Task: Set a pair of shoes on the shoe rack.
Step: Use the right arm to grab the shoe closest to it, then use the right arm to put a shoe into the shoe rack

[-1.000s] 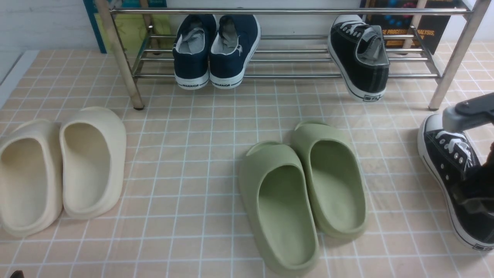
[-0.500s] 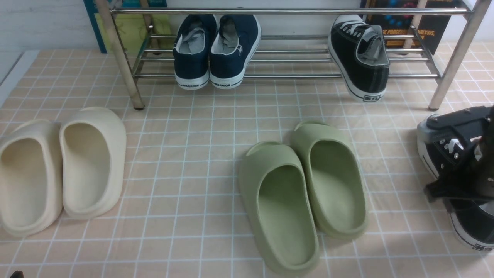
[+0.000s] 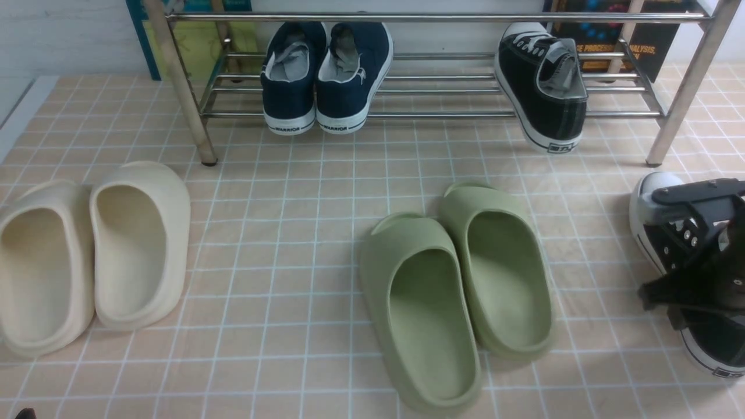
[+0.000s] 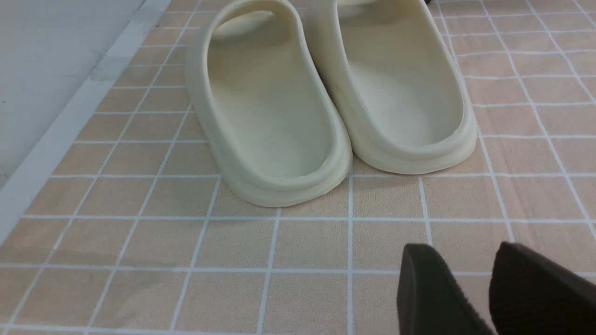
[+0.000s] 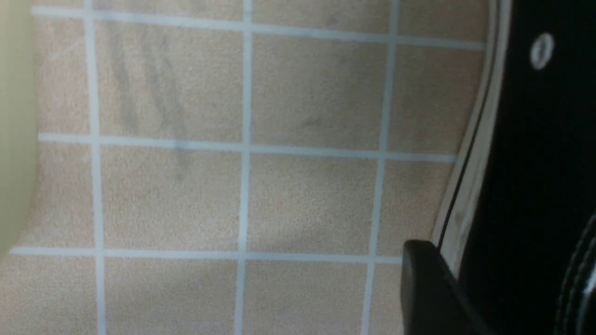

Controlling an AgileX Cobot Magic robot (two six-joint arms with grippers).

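Observation:
One black canvas sneaker (image 3: 544, 87) lies tilted on the chrome shoe rack (image 3: 442, 17) at its right end, heel hanging over the front bar. The other black sneaker (image 3: 657, 247) stands on the floor at the far right, toe toward the rack. My right gripper (image 3: 669, 294) is down over its rear half and looks open. In the right wrist view one finger (image 5: 428, 288) sits against the white sole of this sneaker (image 5: 521, 139); the other finger is hidden. My left gripper (image 4: 458, 253) hangs empty above the floor, with a narrow gap between its fingers.
A pair of green slides (image 3: 454, 291) lies mid-floor, just left of the floor sneaker; its edge shows in the right wrist view (image 5: 11, 116). Cream slides (image 3: 87, 250) lie at the left, in front of my left gripper (image 4: 335, 102). Navy sneakers (image 3: 323, 75) sit on the rack's left part.
My right gripper has come down over the floor sneaker, covering more of its laces and heel. The sneaker has not moved. Nothing else has changed.

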